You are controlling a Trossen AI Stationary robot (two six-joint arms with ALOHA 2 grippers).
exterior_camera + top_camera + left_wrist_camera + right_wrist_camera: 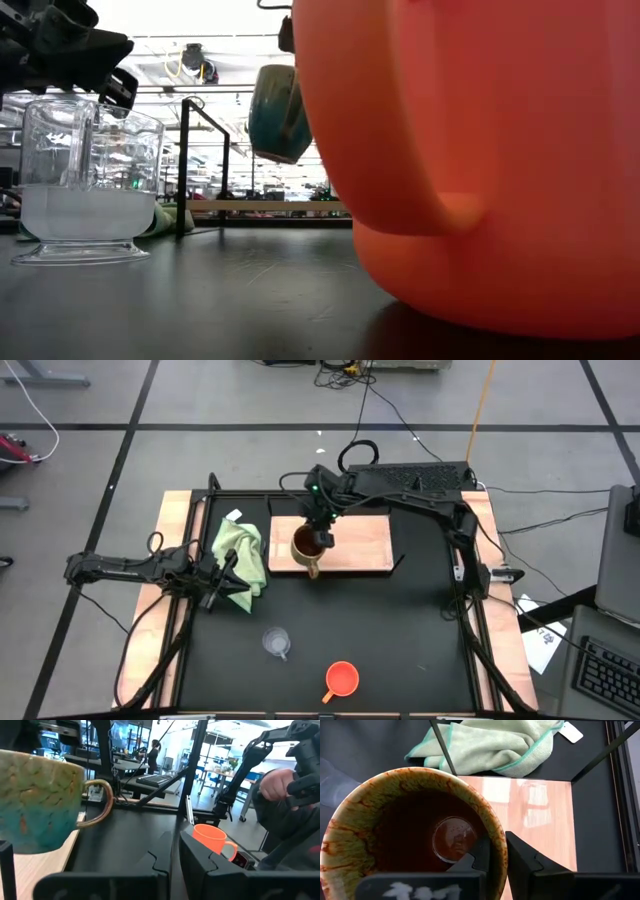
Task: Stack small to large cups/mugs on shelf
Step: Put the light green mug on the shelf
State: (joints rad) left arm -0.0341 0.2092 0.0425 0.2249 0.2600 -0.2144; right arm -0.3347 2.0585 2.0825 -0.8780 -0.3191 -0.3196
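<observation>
Brown mug (309, 546) held aloft over the shelf's (355, 545) left end, rim pinched between the closed fingers of the right gripper (499, 851) (one inside, one outside). Could slip, tilt or land half off the board's edge if released early. Left gripper (175, 851) parked near the green cloth (241, 555), fingers nearly closed, empty. Clear cup (276, 641) and orange cup (342, 679) waiting on the tabletop (420, 630). Mug's height above the board hard to judge.
</observation>
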